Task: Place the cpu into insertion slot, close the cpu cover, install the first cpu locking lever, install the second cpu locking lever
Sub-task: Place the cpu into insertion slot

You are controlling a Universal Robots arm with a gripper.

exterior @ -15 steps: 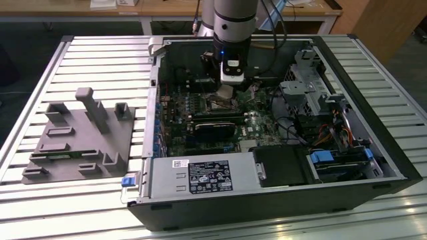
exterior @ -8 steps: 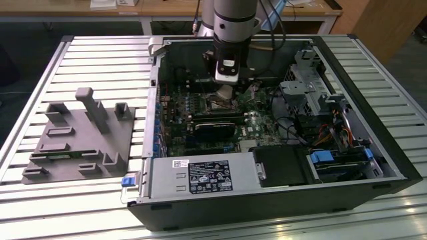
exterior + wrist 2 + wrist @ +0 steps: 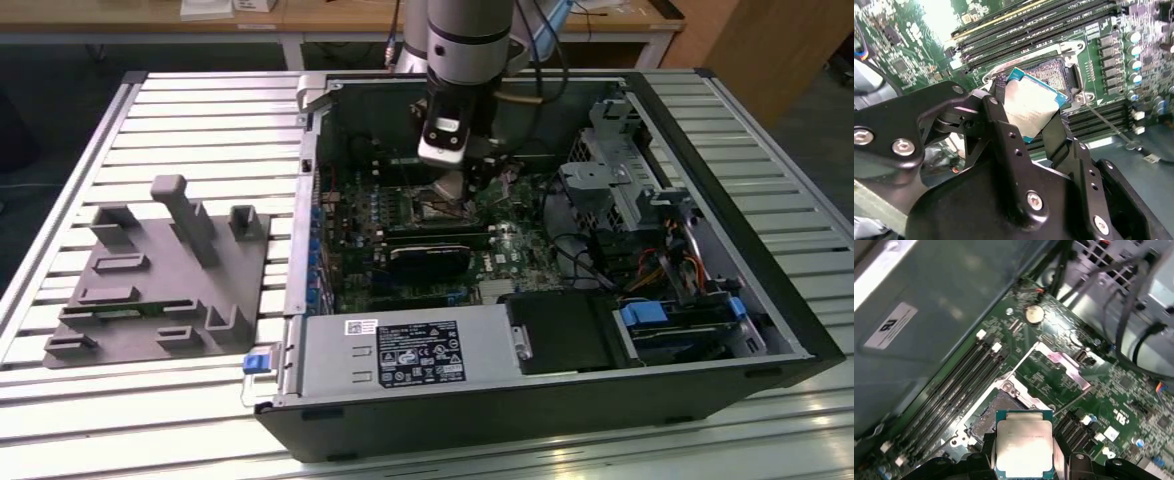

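— cpu (image 3: pixel 1031 107) clamped by two opposite edges in the gripper (image 3: pixel 1029 116), black fingers (image 3: pixel 1000 114) drawn in just to the chip's width; silver-grey top facing up in both wrist views. Gripped by the edges, probably, to leave the underside free for the socket
— Not down yet?
— Not yet. Hanging above the board, near the insertion slot (image 3: pixel 999 412) but apart from it, seemingly a little tilted in the second wrist view
— Slot ready to take it?
— Looks so: dark and bare inside its silver rim. Just beyond, cpu cover (image 3: pixel 1064 365) apparently swung up and back, surely to keep the opening clear. Thin locking lever (image 3: pixel 1109 122) lying loose off one corner, unhooked; hence, likely, the raised cover
— Farther out?
— Long black memory slots (image 3: pixel 954 390) beside the socket, then the computer case (image 3: pixel 534 420) lying opened on a ribbed table (image 3: pixel 160 120), grey fixture (image 3: pixel 147 280) well apart toward the exterior view's left
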